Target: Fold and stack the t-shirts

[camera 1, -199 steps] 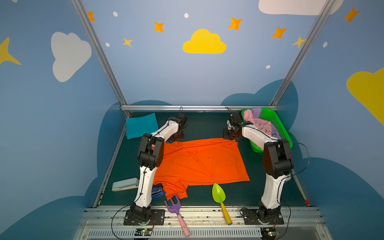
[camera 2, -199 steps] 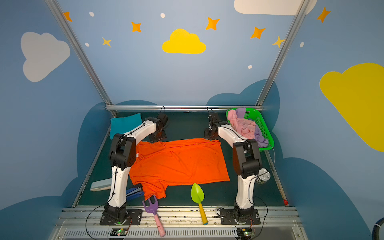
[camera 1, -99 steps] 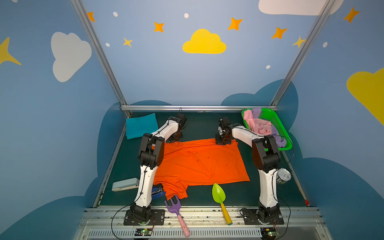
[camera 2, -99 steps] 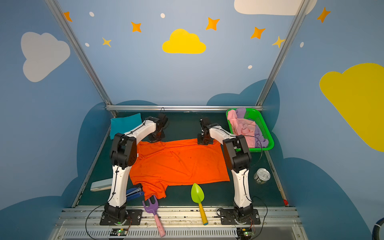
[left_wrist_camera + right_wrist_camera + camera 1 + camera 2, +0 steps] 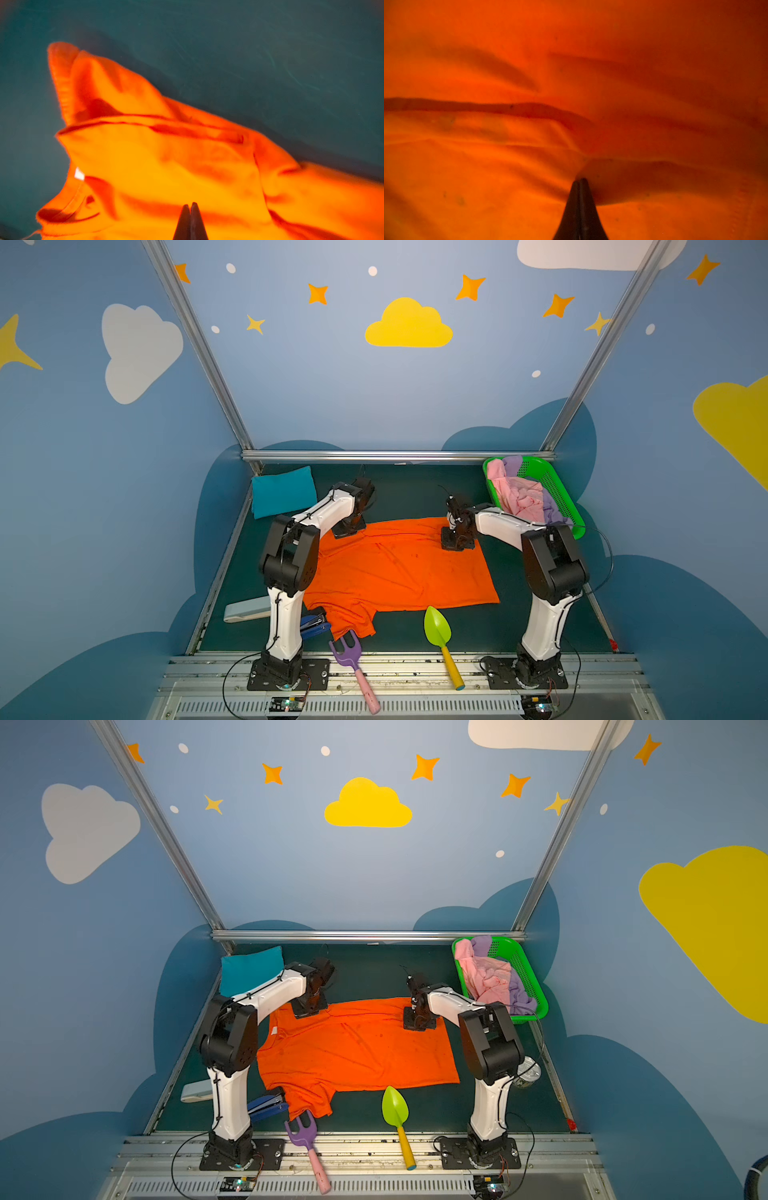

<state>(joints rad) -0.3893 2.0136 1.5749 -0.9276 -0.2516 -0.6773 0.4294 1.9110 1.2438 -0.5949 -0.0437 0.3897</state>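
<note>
1. At the back left corner of the dark mat [image 5: 415,493], the teal t-shirt [image 5: 282,491] lies folded into a small block, apart from everything else. I judge the stack will grow there.
2. Just right of it, the left gripper [image 5: 190,205] is moving above the far shoulder of the orange t-shirt [image 5: 395,572], close to the white neck label [image 5: 79,174]. Its fingertips are pressed together just above the rumpled cloth, and they hold nothing.
3. Across the middle of the mat the orange t-shirt lies spread out, collar to the left and hem to the right, with its near sleeve trailing toward the front rail. It looks thin, light and limp, so it should sag and crease rather than hold a shape. The shoulder seam and a hem corner seem the best holds, taken together so the edge between them stays taut.
4. Further right, the right gripper [image 5: 580,180] sits on the shirt's far edge near the hem. Its tips are closed, and creases run into them, so it appears to be pinching cloth.
5. At the far right, the green basket [image 5: 561,497] holds the pink t-shirt [image 5: 519,497] and the lilac t-shirt [image 5: 550,510], both crumpled and unfolded.
</note>
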